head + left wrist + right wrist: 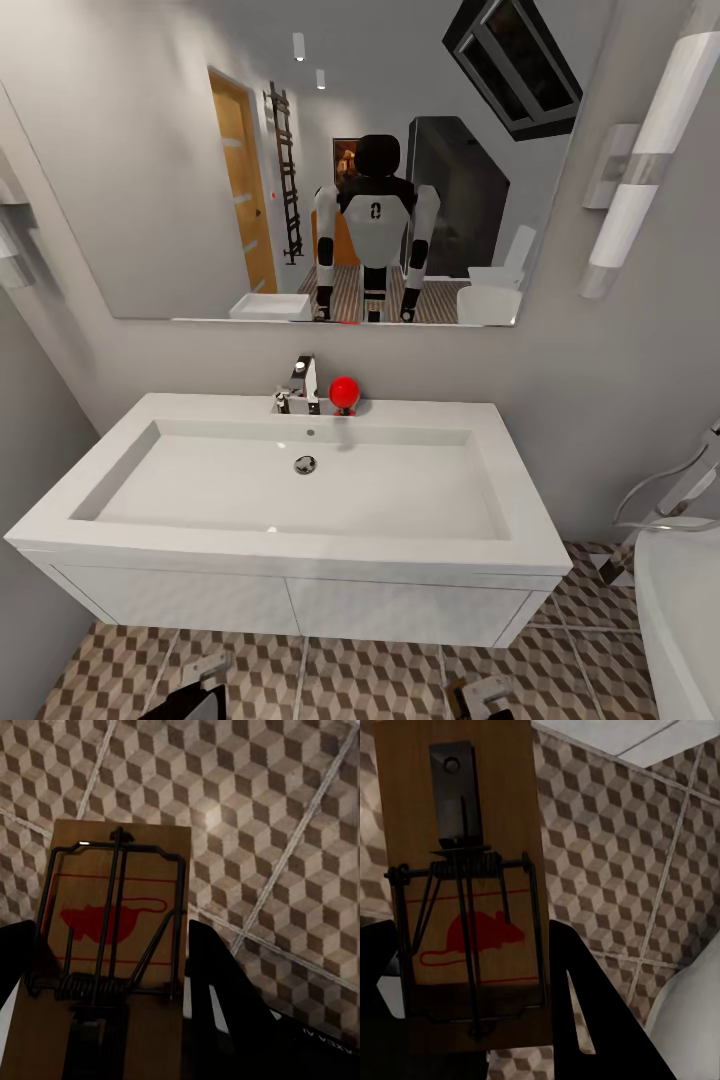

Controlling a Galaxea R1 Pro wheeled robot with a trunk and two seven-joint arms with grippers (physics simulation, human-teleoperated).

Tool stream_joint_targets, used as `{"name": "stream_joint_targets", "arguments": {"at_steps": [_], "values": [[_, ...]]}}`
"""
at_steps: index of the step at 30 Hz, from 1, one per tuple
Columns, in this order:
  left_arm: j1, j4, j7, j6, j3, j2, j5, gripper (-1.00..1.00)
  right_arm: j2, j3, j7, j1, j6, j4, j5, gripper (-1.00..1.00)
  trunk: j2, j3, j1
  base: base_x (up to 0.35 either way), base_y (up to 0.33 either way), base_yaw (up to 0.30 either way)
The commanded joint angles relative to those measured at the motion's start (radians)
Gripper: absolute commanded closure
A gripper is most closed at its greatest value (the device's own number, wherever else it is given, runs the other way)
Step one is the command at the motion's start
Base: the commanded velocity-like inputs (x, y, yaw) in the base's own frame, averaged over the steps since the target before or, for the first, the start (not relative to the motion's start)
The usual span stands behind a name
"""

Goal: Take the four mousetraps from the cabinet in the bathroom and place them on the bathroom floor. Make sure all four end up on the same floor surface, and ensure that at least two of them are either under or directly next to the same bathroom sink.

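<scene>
Left claw (pixel 101 1020), right claw (pixel 472 1020) each clamp red-mouse-printed mousetrap (pixel 112 930).

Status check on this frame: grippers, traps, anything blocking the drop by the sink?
Left gripper shut on mousetrap. Right gripper shut on second mousetrap. Both above patterned floor, facing sink vanity. Nothing blocking.
</scene>
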Motion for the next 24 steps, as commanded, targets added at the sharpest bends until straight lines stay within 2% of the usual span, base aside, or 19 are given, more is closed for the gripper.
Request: {"name": "stream_joint_targets", "arguments": {"at_steps": [1,8,11,24], "values": [[0.0,-0.003,0.005,0.008,-0.009,0.001,0.002,1.0,0.0,0.002,-0.004,-0.001,0.002,0.0,0.004,1.0,-0.001,-0.001,0.0,0.0,0.0,0.0],[0.0,-0.005,0.002,0.003,-0.029,0.002,0.002,1.0,0.001,-0.003,-0.002,-0.001,-0.006,0.0,0.004,1.0,-0.001,-0.001,0.0,0.0,0.0,0.0],[0.0,-0.004,0.002,-0.034,-0.032,0.002,0.002,1.0,0.001,-0.004,-0.002,-0.001,-0.006,0.0,0.004,1.0,-0.001,-0.001,0.0,0.0,0.0,0.0],[0.0,0.001,0.002,-0.051,-0.032,0.001,0.003,1.0,0.0,-0.004,0.003,-0.001,-0.009,0.005,0.006,1.0,-0.092,-0.042,0.05,0.0,0.0,0.0]]}}
